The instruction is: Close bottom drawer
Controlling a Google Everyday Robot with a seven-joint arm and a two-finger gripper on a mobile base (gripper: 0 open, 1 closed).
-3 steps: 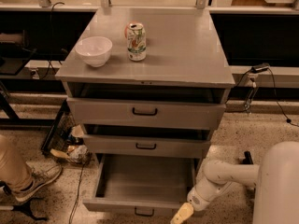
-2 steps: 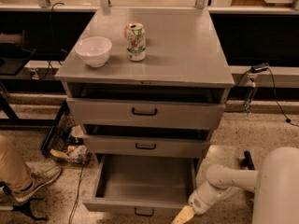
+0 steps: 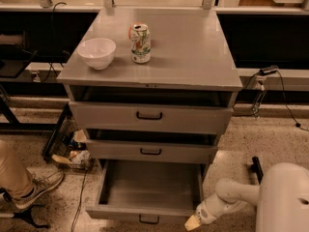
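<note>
The bottom drawer [image 3: 149, 211] of the grey metal cabinet is pulled far out and looks empty inside; its black loop handle [image 3: 148, 220] is at the lower edge of the view. The two drawers above it are each pulled out a little. My gripper [image 3: 194, 222] is at the end of the white arm [image 3: 231, 197], low at the drawer's front right corner, just right of its front face.
A white bowl [image 3: 96, 52] and a drink can [image 3: 140, 43] stand on the cabinet top [image 3: 193, 57]. A person's leg and shoe [image 3: 34, 187] are at the lower left. Cables and clutter [image 3: 72, 151] lie left of the cabinet. My white upper arm is at the lower right.
The arm has shifted slightly, the gripper moving a little down and right of the drawer's front corner. The drawer has not visibly moved.
</note>
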